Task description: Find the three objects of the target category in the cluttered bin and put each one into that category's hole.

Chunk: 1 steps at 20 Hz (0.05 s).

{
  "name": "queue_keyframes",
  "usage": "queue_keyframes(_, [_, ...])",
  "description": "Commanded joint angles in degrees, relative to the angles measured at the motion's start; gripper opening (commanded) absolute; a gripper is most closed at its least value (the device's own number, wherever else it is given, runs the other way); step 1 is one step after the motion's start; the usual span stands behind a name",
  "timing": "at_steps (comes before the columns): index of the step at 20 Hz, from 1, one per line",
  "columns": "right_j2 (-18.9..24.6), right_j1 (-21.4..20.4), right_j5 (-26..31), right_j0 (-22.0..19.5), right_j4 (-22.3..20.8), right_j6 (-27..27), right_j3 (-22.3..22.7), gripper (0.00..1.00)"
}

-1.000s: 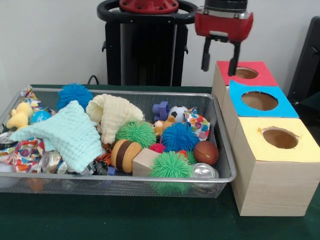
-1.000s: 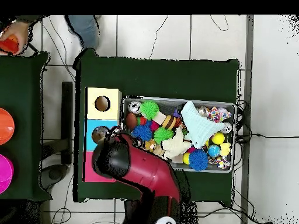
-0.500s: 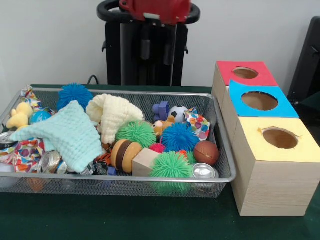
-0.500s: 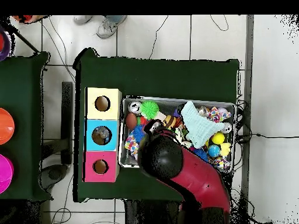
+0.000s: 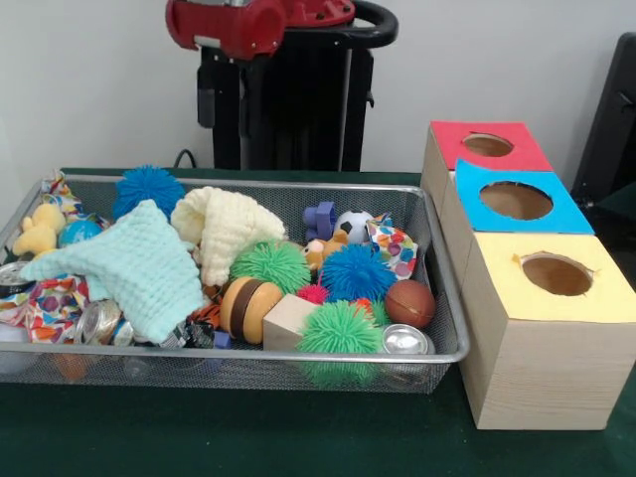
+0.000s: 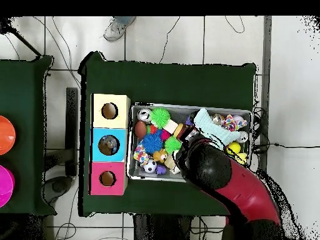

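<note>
My gripper hangs high above the back of the wire bin, over the cream cloth. It looks open, with one dark finger showing and nothing held. From above, the red arm head covers part of the bin's right half. The bin holds spiky balls in blue and green, a mint cloth, a soccer ball, a small basketball, a wooden block and cans. Three boxes stand beside the bin, with a red hole, a blue hole and a yellow hole.
A blue spiky ball and a yellow plush toy lie at the bin's far left. A purple toy sits near the back rim. In the overhead view a person's shoe shows at the top edge, beyond the green table.
The arm has swung away from above the red box and across the bin, leftward in the front view. Nothing in the bin has moved.
</note>
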Motion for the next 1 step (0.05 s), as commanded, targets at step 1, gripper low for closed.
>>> queue_keyframes(1, [13.02, 2.36, -2.53, -4.17, -7.61, -7.96, 3.98, 1.0])
